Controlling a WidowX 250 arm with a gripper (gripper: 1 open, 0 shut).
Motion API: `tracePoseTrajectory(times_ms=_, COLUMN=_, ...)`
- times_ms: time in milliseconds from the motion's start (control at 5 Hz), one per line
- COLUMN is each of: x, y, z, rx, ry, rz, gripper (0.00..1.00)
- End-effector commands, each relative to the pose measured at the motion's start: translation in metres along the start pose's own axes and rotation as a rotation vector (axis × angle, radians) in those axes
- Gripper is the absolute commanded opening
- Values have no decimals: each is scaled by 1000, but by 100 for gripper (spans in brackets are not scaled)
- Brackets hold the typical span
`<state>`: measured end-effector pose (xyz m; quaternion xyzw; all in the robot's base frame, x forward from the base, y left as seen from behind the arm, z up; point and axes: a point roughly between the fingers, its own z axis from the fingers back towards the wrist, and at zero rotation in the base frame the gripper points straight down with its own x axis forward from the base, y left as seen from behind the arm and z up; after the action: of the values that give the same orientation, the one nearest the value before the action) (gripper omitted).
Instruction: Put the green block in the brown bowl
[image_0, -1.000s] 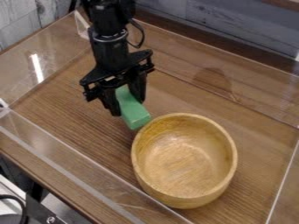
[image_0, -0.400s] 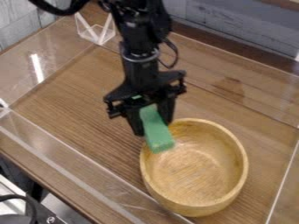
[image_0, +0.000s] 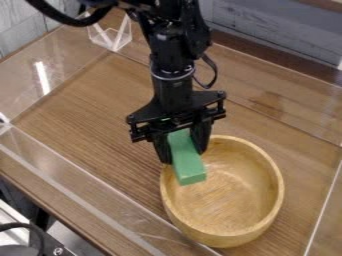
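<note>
My black gripper (image_0: 177, 135) is shut on the upper end of the green block (image_0: 186, 160), which hangs tilted below the fingers. The block's lower end is over the left inner part of the brown bowl (image_0: 238, 218), just above its rim, and I cannot tell whether it touches the wood. The bowl is round, light-brown wood with thick walls, and it sits at the lower right of the wooden table.
A clear plastic wall (image_0: 80, 190) rings the wooden tabletop (image_0: 80, 120), with its near edge running along the lower left. The arm's black body (image_0: 167, 40) rises from the gripper toward the top of the view.
The gripper has carried the green block rightward and toward the bowl; a second ago it hung left of the rim, now its lower end is over the bowl's inside.
</note>
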<state>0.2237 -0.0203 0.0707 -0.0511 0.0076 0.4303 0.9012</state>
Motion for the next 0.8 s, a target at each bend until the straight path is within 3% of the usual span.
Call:
tracePoseTrajectory(times_ms=0, x=0, y=-4, z=10, rx=-41, ry=-22, rz=-19, gripper=0)
tracePoseTrajectory(times_ms=600, x=-2, y=-1, z=10, rx=-49, ry=-11, rz=-55, gripper=0)
